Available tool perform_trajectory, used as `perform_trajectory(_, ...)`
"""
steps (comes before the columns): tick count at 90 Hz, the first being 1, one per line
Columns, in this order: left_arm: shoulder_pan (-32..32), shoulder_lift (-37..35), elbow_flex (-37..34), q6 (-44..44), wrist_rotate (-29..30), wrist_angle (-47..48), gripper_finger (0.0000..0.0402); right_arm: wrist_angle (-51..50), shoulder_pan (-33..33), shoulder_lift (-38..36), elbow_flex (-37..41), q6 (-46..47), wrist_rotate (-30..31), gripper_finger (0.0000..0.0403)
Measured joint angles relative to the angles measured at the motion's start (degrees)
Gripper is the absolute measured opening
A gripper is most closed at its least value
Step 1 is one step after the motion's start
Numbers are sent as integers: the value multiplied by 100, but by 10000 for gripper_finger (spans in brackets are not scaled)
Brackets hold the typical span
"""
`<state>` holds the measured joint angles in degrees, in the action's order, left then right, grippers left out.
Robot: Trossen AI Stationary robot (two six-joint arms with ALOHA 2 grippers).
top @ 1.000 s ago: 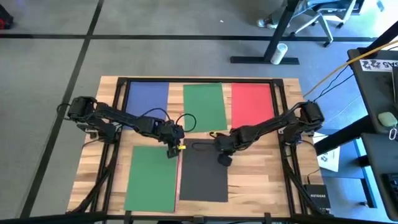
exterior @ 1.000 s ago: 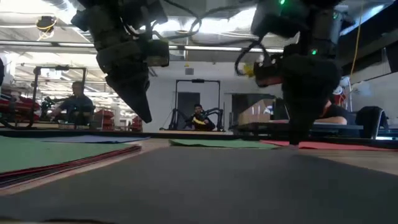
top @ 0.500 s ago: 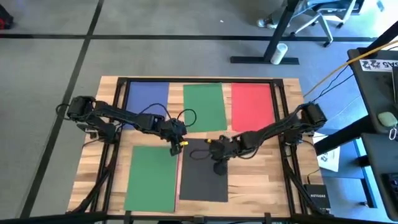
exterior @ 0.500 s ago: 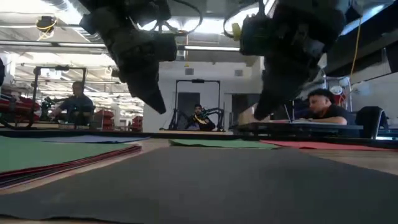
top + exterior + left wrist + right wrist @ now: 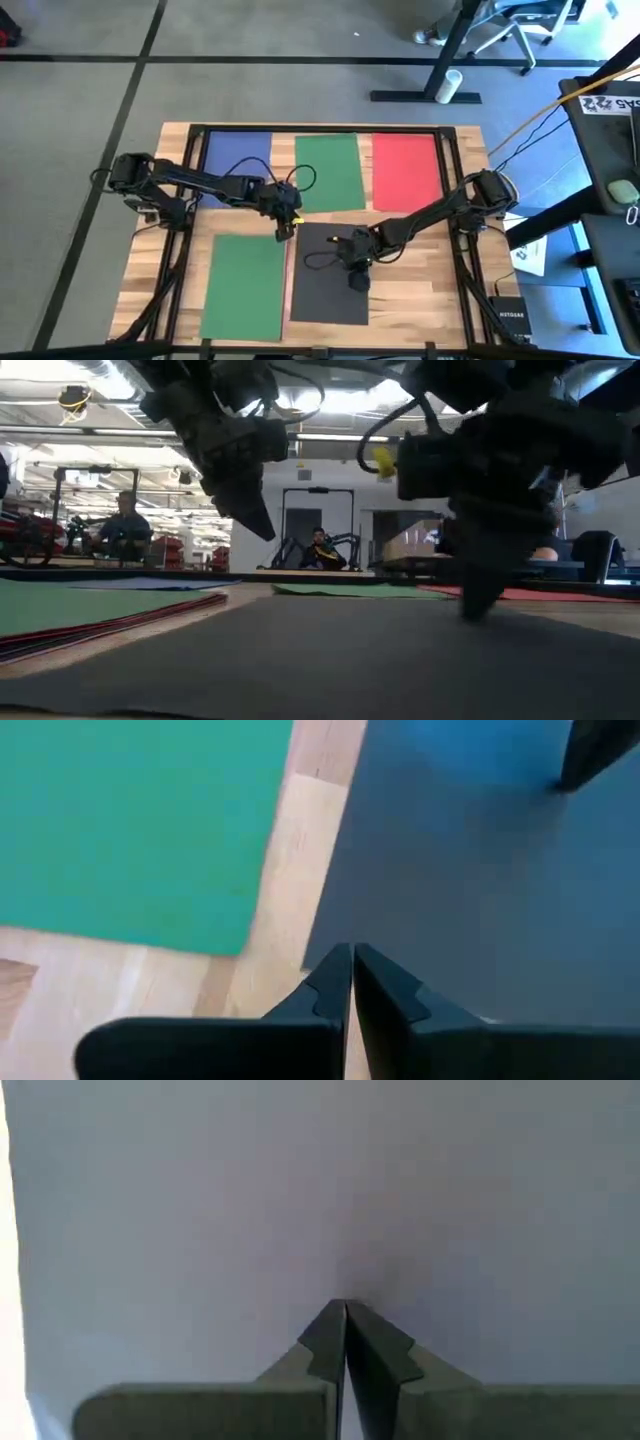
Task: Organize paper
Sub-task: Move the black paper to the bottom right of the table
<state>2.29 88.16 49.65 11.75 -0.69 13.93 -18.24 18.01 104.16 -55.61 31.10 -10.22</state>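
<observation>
The right tool (image 5: 358,277) has moved onto the black sheet (image 5: 325,295) under it, fingers closed, empty (thin, limp, slippery: press and slide).

left tool (image 5: 283,229) closed, arm reaching inward, right tool (image 5: 358,280) closed, pointing down, arm stretched across

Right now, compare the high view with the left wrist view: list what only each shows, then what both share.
Only the high view shows the flat blue paper sheet, the flat red paper sheet, the near green paper sheet and the right gripper, shut, over the middle of the flat dark grey paper sheet.

Only the left wrist view shows the left gripper shut, its fingertips together.

Both share the far green paper sheet, the dark grey sheet, the strip of light wooden table between them, and the left gripper.
</observation>
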Motion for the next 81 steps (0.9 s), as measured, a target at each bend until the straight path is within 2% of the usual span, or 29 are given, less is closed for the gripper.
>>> perform_trajectory(18, 54, 0, 0, -8, -22, -3, 0, -642, 137, -67, -14, 28, -345, 0)
perform_trajectory(33, 50, 0, 0, -7, -24, -2, 0, -1079, 222, -216, 13, 166, -352, 0)
perform_trajectory(63, 37, -2, -106, 41, -27, -113, 0, -2286, 462, -456, 24, 494, -63, 0)
perform_trajectory(81, 6, -2, -313, 326, -24, -306, 0, -2368, 739, -918, 17, 958, 349, 0)
